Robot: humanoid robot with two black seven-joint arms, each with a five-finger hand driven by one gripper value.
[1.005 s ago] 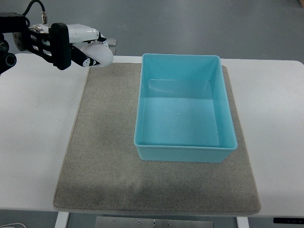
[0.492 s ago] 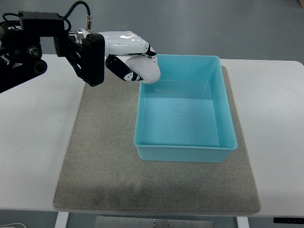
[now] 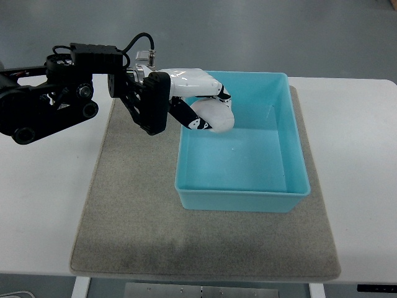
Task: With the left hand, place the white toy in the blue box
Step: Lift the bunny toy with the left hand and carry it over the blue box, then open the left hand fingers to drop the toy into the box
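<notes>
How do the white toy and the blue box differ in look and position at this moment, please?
The white toy is rounded and white, held aloft in the left hand; the blue box is rectangular, turquoise and rests on the grey mat. The toy is far smaller than the box and overlaps its upper-left part in the picture. The box is open-topped, with nothing lying inside. Both look like smooth plastic.

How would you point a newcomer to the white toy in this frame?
Start at the light blue rectangular plastic box standing on the grey felt mat on the white table. Over the box's far-left corner hangs the robot's left hand, its fingers curled around a smooth rounded white toy. It is the only loose object and it is off the table.
</notes>
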